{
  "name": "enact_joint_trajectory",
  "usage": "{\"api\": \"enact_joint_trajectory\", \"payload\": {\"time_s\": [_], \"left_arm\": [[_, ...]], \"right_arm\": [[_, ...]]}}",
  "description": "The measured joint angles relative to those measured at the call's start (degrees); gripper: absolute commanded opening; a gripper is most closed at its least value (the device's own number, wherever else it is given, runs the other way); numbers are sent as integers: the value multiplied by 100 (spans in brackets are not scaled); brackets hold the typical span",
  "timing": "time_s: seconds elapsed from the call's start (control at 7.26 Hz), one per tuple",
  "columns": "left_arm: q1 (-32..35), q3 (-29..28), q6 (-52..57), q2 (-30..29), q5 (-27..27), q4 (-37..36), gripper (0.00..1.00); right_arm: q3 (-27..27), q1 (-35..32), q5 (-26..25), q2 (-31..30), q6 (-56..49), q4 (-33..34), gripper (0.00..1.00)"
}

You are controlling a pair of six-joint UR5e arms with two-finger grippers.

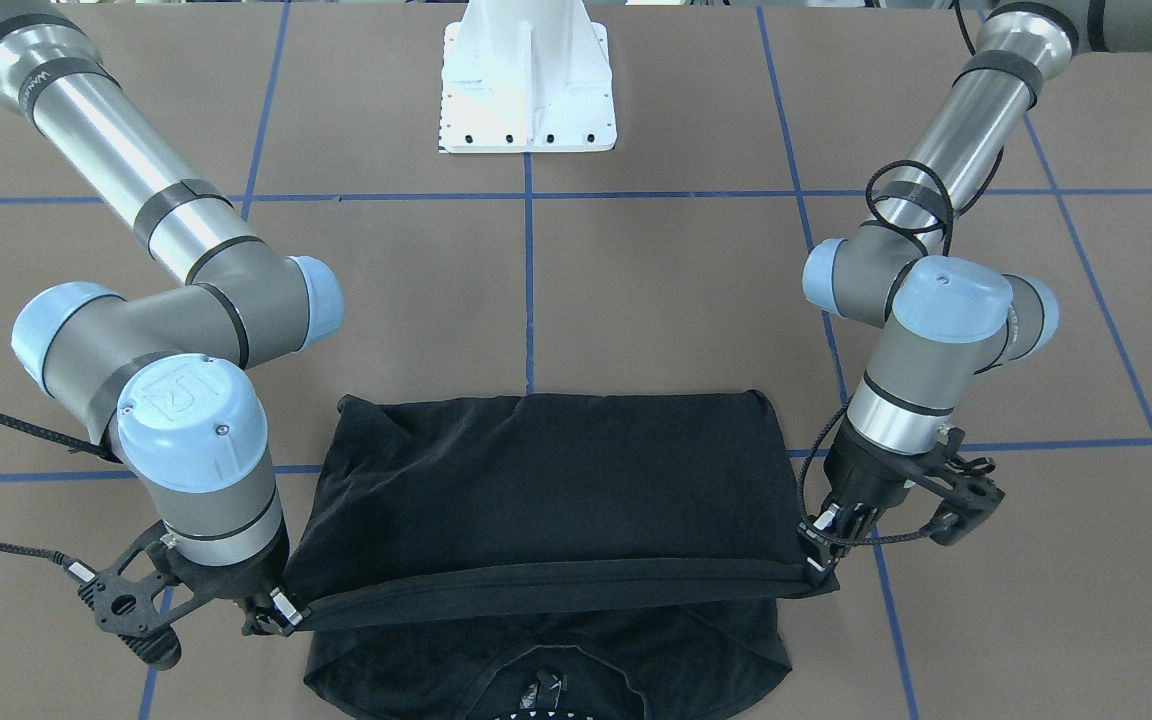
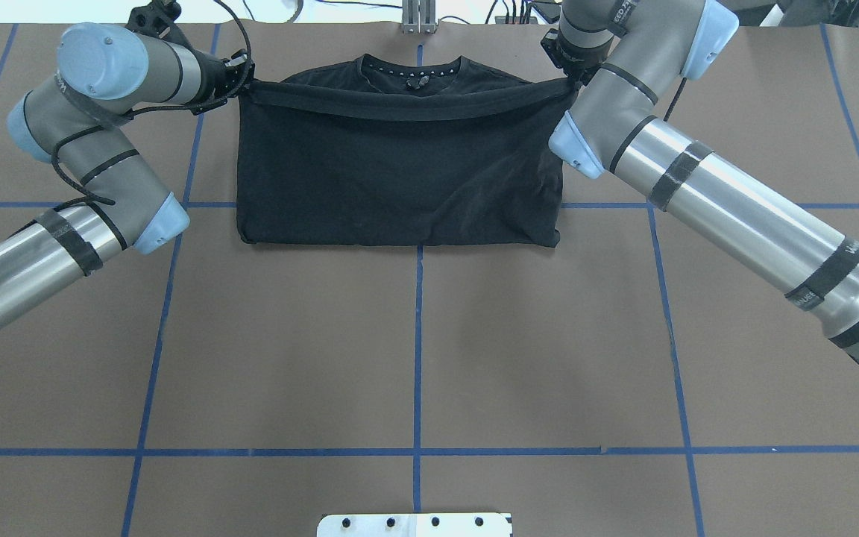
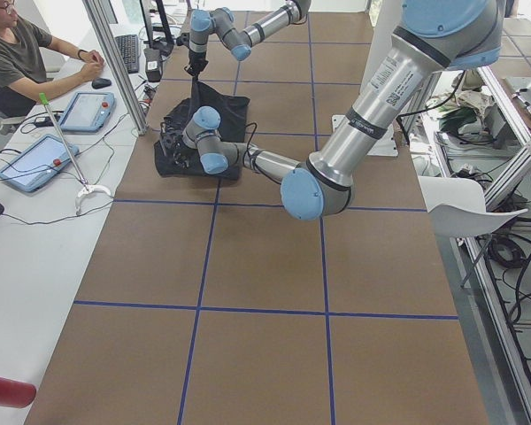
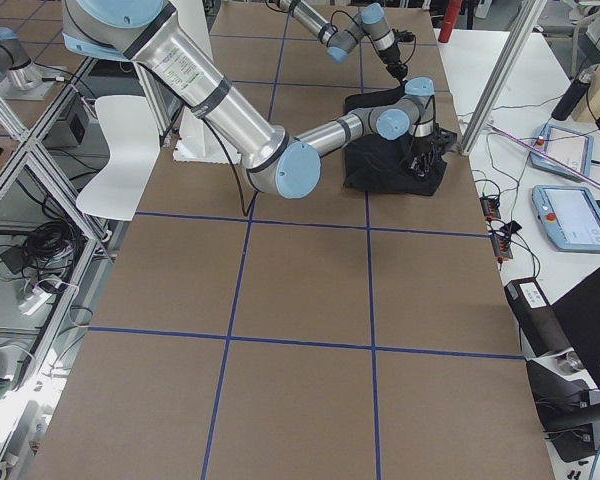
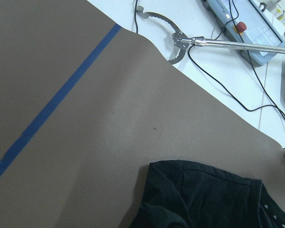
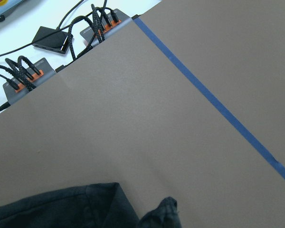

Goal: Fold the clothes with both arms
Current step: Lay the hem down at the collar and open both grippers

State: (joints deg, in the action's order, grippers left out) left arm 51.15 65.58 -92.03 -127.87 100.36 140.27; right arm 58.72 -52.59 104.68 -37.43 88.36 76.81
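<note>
across the table from the white base pedestal: black short-sleeved T-shirt on the brown paper-covered table, in line with the pedestal, well apart from it
shirt state: doubled over. Rounded fold edge faces the pedestal. The ribbed black collar is on the side away from the pedestal and uncovered
hem: black hem band runs taut between the two grippers, lifted a little off the layer below, just on the pedestal side of the collar
left gripper: fingers pinched tight on the hem corner, at the shirt end on the robot's left of the pedestal
right gripper: fingers clamped on the other hem corner, at the end on the robot's right of the pedestal, level with the left one
wrist views: table, a bit of black cloth at the bottom edge, and devices and cables beyond the table, no fingers visible; grip read from the front and overhead views
step in hand: looks like the bottom-to-top fold, with the hem carried away from the pedestal toward the collar. Near the end of the carry, not laid down yet
next move needs: both arms moving the same amount away from the pedestal, then lowering together so the band lands flat by the collar. Let go only once the cloth rests
risk: uneven travel likely skews the top layer. An early release likely lets the hem spring back toward the pedestal and wrinkle
</note>
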Motion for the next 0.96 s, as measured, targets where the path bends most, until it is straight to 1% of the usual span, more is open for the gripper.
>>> {"api": "enact_joint_trajectory", "payload": {"time_s": [0.14,0.28,0.41,0.55,0.69,0.83,0.96], "left_arm": [[12,-46,18,3,-1,1,10],[15,-112,24,6,-9,1,10],[17,-183,26,5,-18,1,13],[20,-251,27,2,-25,1,18],[27,-305,27,0,-30,3,34],[31,-351,27,-1,-33,4,40],[39,-386,27,-1,-34,5,40]], "right_arm": [[-214,4,-5,108,9,-153,0],[-501,22,-10,270,28,-292,0],[-781,50,-16,446,82,-404,0],[-1039,72,-43,592,159,-551,0],[-1288,95,-110,700,207,-727,0],[-1480,130,-210,770,230,-850,0],[-1588,175,-336,802,239,-905,0]]}}
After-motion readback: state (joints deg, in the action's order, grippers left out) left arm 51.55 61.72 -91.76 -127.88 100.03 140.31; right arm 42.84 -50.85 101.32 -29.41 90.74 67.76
